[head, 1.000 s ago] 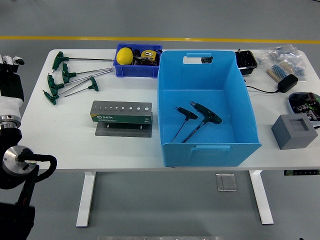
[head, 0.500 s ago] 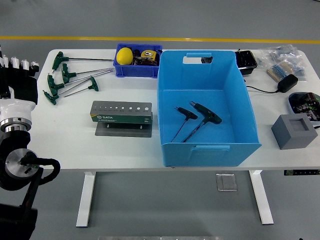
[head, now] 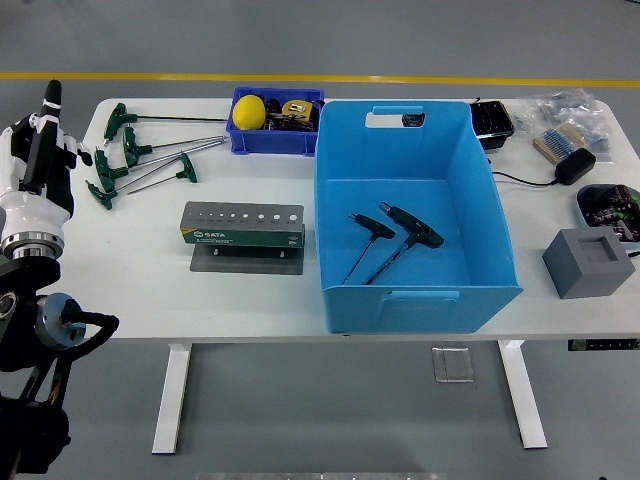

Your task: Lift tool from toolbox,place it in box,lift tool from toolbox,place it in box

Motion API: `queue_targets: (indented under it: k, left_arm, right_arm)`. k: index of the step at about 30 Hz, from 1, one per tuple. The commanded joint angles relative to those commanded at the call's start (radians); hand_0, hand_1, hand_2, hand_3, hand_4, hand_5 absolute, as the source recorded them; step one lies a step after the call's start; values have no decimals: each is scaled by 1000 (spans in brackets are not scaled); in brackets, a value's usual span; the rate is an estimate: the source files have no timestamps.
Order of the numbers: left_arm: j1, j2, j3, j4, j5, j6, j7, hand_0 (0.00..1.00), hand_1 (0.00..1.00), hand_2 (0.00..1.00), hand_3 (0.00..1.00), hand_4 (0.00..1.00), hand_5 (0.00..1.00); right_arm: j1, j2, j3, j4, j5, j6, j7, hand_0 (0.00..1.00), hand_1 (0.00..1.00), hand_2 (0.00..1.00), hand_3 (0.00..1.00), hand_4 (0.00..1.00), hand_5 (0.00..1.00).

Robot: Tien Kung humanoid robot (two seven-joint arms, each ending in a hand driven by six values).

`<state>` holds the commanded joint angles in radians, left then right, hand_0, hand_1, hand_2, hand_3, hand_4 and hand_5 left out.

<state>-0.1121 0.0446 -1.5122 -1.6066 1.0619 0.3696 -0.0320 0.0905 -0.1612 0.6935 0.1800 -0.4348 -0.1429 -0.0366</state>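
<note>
Two green-handled T-wrenches (head: 385, 240) lie on the floor of the big blue box (head: 495, 235) at mid-table. The green tool holder (head: 243, 229), its row of holes showing, stands on a metal plate left of the box. Several more green T-handle wrenches (head: 135, 155) lie on the table's far left. My left hand (head: 48, 120) is raised at the picture's left edge, seen edge-on beside those wrenches, fingers straight and holding nothing. It touches no tool. The right arm is out of view.
A small blue bin (head: 275, 135) with a yellow object and odd parts stands behind the holder. At the right are a grey foam block (head: 588, 262), a black adapter with cable (head: 574, 166), a black tray (head: 492, 123) and bagged parts (head: 565, 115).
My left hand has come down a little at the left edge and turned from palm-flat to edge-on, its fingers now pointing up. Nothing on the table has moved.
</note>
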Motion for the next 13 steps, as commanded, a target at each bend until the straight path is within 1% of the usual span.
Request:
queue_targets:
  k: [2, 3, 4, 5, 7, 8, 10, 13]
  left_arm:
    - [3, 8, -7, 24, 85, -49, 39, 39, 2, 2, 26, 838, 464]
    - [2, 11, -14, 46, 123, -82, 46, 39, 2, 2, 26, 838, 464]
    - [0, 14, -20, 64, 162, -117, 40, 40, 2, 2, 35, 827, 439]
    - [-2, 15, -24, 80, 208, -157, 29, 40, 2, 2, 35, 827, 439]
    - [0, 15, -20, 102, 292, -219, 7, 40, 2, 2, 35, 827, 439]
    - [3, 13, -16, 109, 338, -242, -1, 40, 2, 2, 35, 827, 439]
    - [9, 7, -14, 116, 422, -258, -10, 41, 2, 2, 41, 829, 422]
    - [16, 7, -14, 120, 546, -262, -11, 41, 2, 2, 41, 829, 422]
  right_arm:
    - [-2, 0, 2, 0, -2, 1, 0, 612, 560, 684, 748, 970, 932]
    - [-3, -1, 3, 0, -4, 1, -1, 612, 560, 684, 748, 970, 932]
    - [-4, -1, 4, 0, -5, 1, -1, 612, 559, 683, 747, 970, 932]
    - [-4, -1, 4, 0, -7, 1, -1, 612, 559, 683, 747, 970, 932]
    - [-5, -1, 3, 0, -9, 2, -2, 612, 559, 683, 747, 970, 932]
    - [-5, -1, 3, 0, -10, 2, -2, 612, 559, 683, 747, 970, 932]
    - [-7, 0, 7, 0, -12, 1, -3, 612, 558, 684, 747, 969, 931]
    - [-9, 1, 8, 0, -13, 0, -3, 612, 558, 684, 747, 969, 931]
